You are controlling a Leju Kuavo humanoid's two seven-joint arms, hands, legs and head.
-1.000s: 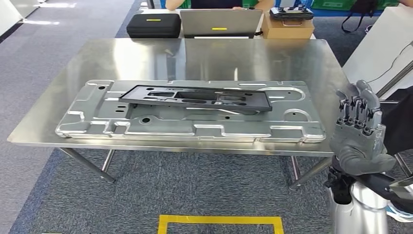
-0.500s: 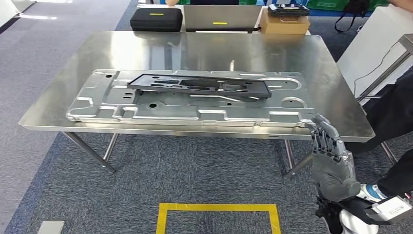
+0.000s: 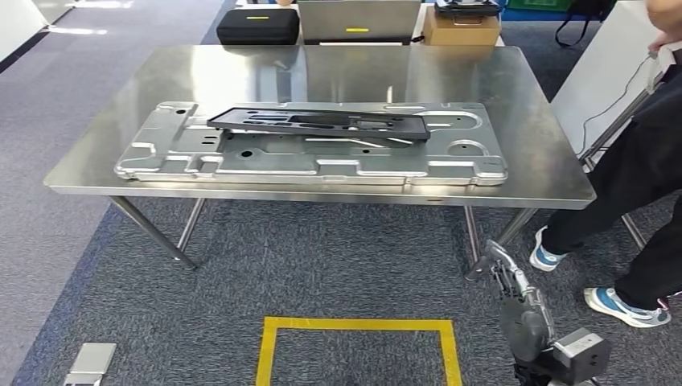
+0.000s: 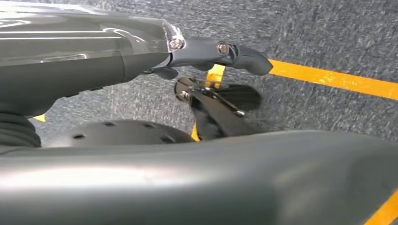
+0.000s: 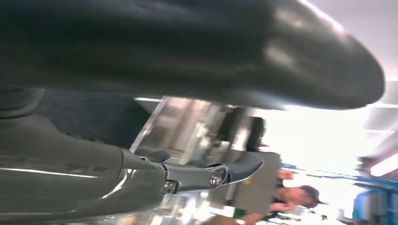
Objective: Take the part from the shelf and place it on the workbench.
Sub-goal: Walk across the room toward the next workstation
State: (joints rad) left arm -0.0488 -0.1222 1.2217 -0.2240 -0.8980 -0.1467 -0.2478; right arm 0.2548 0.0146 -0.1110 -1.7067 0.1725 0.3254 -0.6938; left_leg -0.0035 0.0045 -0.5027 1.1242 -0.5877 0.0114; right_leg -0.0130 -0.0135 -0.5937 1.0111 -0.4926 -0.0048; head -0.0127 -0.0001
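The long black part (image 3: pixel 318 124) lies flat on a large silver stamped panel (image 3: pixel 161 157), which rests on the steel workbench (image 3: pixel 531 161). My right hand (image 3: pixel 519 310) is held up in front of the bench's right end, above tabletop height, fingers straight and holding nothing. The right wrist view shows that hand (image 5: pixel 141 180) with nothing in it, the bench beyond. My left hand (image 4: pixel 141 56) hangs over the carpet and a yellow tape line (image 4: pixel 328 77), fingers stretched out and holding nothing.
A person in dark trousers and blue-white shoes (image 3: pixel 635 185) stands at the bench's right end, close to my right hand. A yellow tape square (image 3: pixel 358 326) marks the floor in front. A black case (image 3: pixel 257 26), laptop (image 3: pixel 358 20) and cardboard box (image 3: pixel 460 28) sit behind the bench.
The camera has pulled back from the bench. My right hand shows lower in the head view but is still raised. A person at the right has come more fully into view.
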